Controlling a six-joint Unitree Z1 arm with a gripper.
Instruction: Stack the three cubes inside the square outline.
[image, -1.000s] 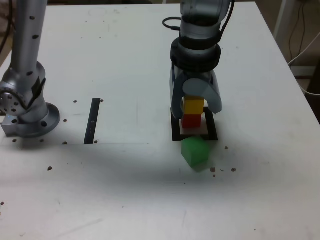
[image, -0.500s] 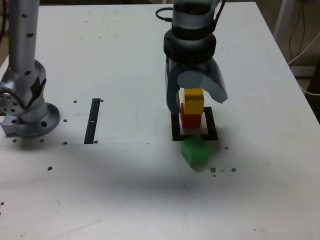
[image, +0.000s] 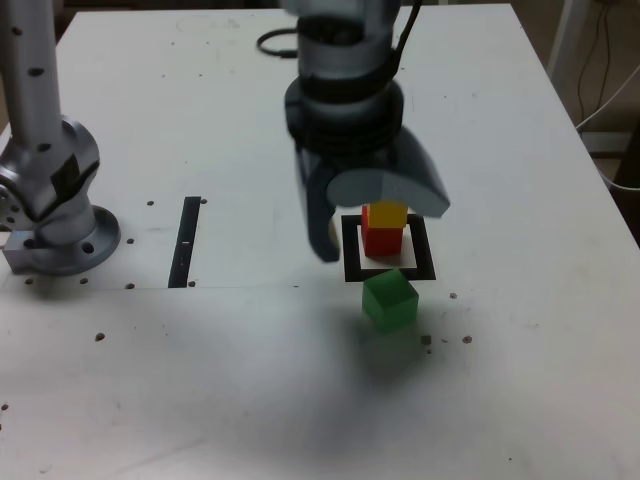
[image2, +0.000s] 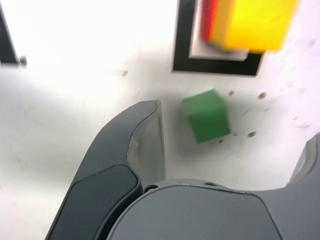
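Since the earlier frames, the robot arm (image: 345, 110) has swung toward the exterior view's left, and its fingers (image2: 150, 150) have come away from the yellow block (image: 387, 215). Two blocks are stacked: yellow sits on top of the red block (image: 383, 242), and both are upright. Red stands on the white middle of the black square frame (image: 352, 262), which lies flat on the white counter (image: 240, 370), between a thin black strip (image: 186, 240) and the counter's edge on the exterior view's right.

The green block (image: 390, 300) has not moved. It rests on the counter just outside the frame, on the side away from the counter's far edge, turned at an angle to the frame.

The fingers are spread wide with nothing between them. In the wrist view, the green block lies just beyond them, untouched.

Two of the three blocks appear to be placed, so the job looks about two-thirds done. What remains is to pick up green and set it on yellow. The fingers would probably need to turn to match green's angle, then lower around it without brushing the stack, which a knock could topple.
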